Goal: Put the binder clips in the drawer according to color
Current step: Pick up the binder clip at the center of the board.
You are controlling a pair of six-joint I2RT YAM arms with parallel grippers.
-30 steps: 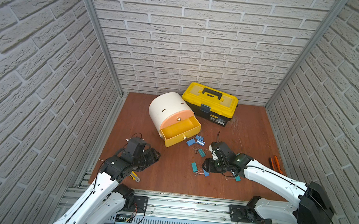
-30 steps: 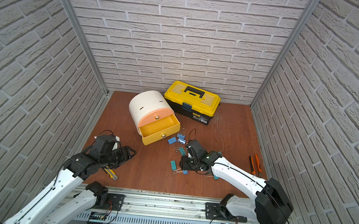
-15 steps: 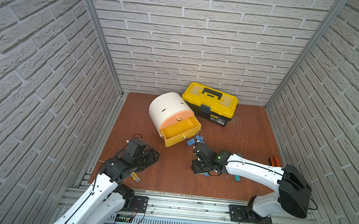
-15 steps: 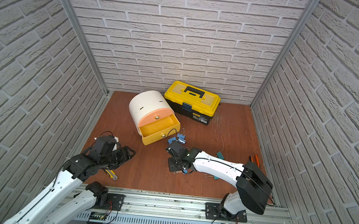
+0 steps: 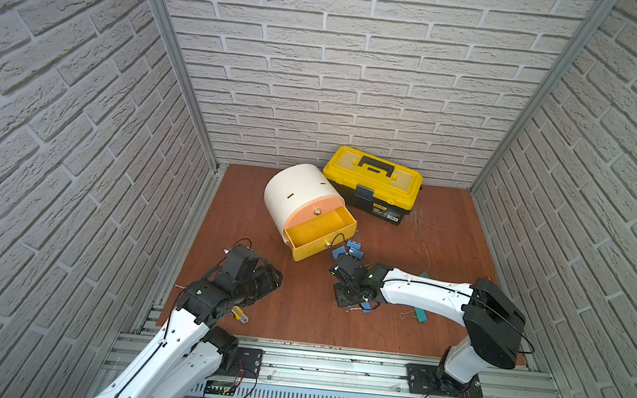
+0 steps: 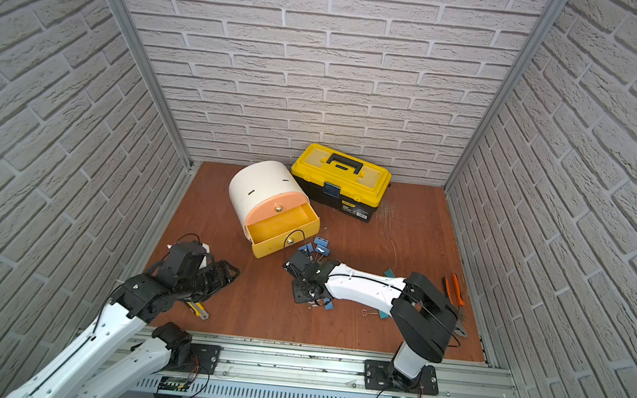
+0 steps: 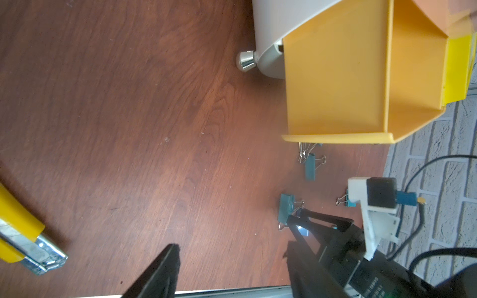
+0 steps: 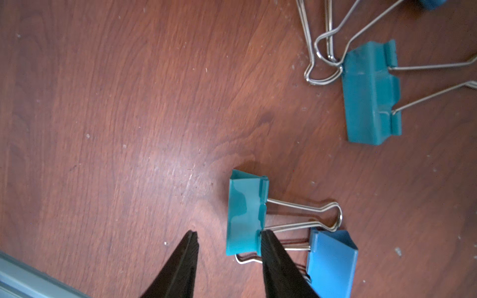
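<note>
Swinging across the scatter of binder clips [image 5: 350, 250], the right gripper [image 5: 344, 289] has moved toward the left arm's side since a second ago. It now sits low over the brown board [image 5: 298, 316], near the front of the yellow drawer [image 5: 322, 230]. The left gripper [image 5: 270, 278] has not shifted.

In the right wrist view the right gripper [image 8: 229, 233] is released. Its jaws stand apart, and the lower end of a teal clip [image 8: 245, 214] lies on the board between them. One finger [image 8: 273, 258] touches that clip's hinge edge, while the other is clear of it. A blue clip [image 8: 333, 260] lies just beside that finger, under the teal clip's wire loops. A darker teal clip [image 8: 371, 95] lies well apart.

The left gripper [image 7: 232, 240] is also released, its jaws wide with nothing between them, and it points across the board toward the cabinet [image 5: 298, 190].

The yellow drawer is pulled out of the white cabinet, below the closed peach front [image 5: 313, 213]. Both top views show a few blue clips just beside its front corner. Another teal clip [image 5: 421, 315] lies beside the right arm.

A yellow toolbox [image 5: 374, 177] stands behind the cabinet, and a utility knife [image 5: 239, 314] lies near the left arm.
</note>
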